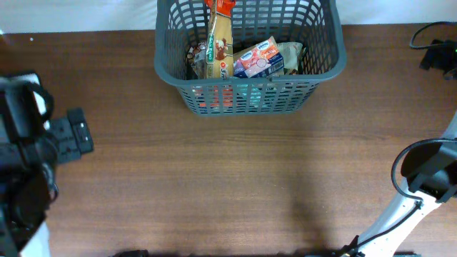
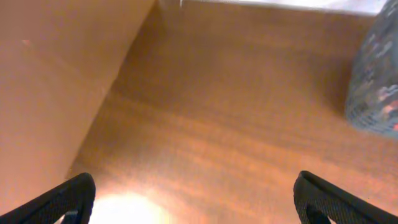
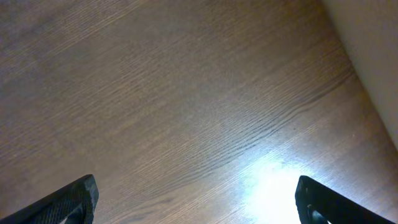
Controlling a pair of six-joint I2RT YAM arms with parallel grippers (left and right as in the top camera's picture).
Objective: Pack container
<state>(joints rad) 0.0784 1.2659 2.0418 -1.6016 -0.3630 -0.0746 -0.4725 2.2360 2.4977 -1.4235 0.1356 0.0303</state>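
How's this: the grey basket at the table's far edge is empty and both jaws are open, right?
Not empty: the overhead view shows snack packs inside the container. The far-edge position and open jaws are right.

The overhead camera looks straight down from well above the table (image 1: pixel 228 185), with the container (image 1: pixel 250 64) at top centre. The left wrist camera sits high above the wood, left of the container and facing it; both views share its side. The right wrist camera, right of the container, stares down at the wood grain.
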